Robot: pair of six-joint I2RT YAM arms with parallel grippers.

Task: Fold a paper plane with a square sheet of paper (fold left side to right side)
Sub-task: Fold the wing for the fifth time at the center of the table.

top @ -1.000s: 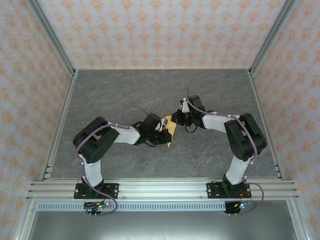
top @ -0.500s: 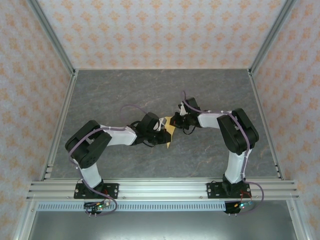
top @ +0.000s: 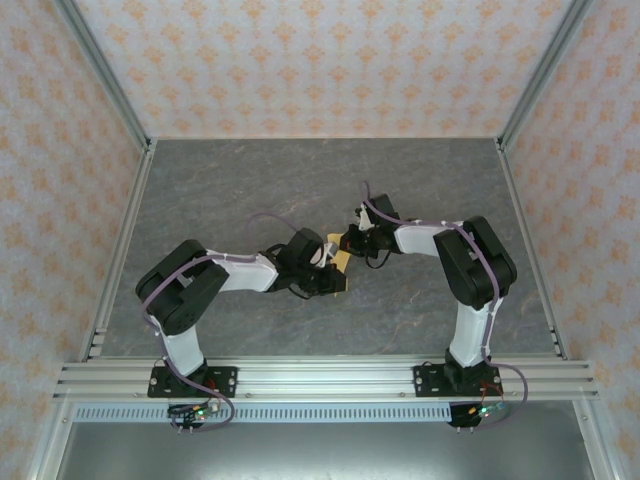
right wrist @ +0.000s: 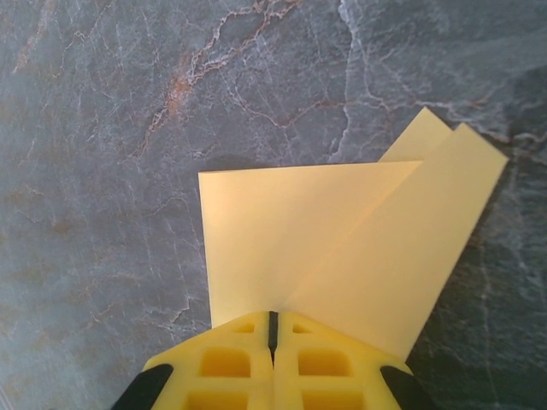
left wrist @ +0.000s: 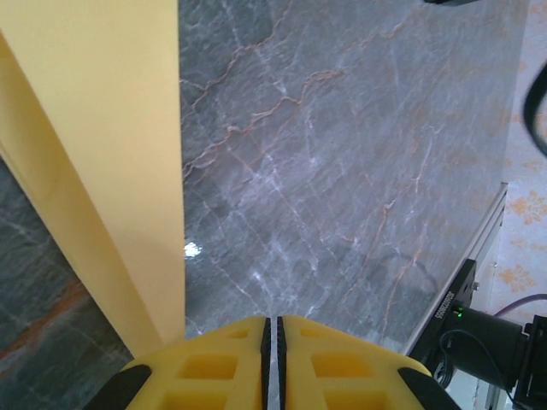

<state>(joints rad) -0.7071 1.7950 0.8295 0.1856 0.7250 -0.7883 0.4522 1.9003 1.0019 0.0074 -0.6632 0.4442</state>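
Observation:
The square sheet of paper (top: pixel 342 262) is a small yellow-orange folded shape at the table's middle, between my two grippers. In the right wrist view the paper (right wrist: pixel 342 239) shows two overlapping flaps with a diagonal edge that runs into my right gripper (right wrist: pixel 273 320), which is shut on its near edge. My right gripper (top: pixel 351 240) sits at the paper's far end. My left gripper (top: pixel 334 281) is at its near end. In the left wrist view the paper (left wrist: pixel 102 154) stands to the left of my left gripper (left wrist: pixel 273 329), whose fingers are all but together with nothing between them.
Grey marble-patterned tabletop (top: pixel 250 190) extends on all sides. An aluminium rail (top: pixel 320 378) runs along the near edge, and slanted frame posts (top: pixel 105 80) stand at the corners. The right arm's black base (left wrist: pixel 491 337) shows at the lower right of the left wrist view.
My left gripper has slid slightly nearer and now covers more of the paper's lower tip. The right arm drew its elbow inward, its gripper staying on the paper's far end.

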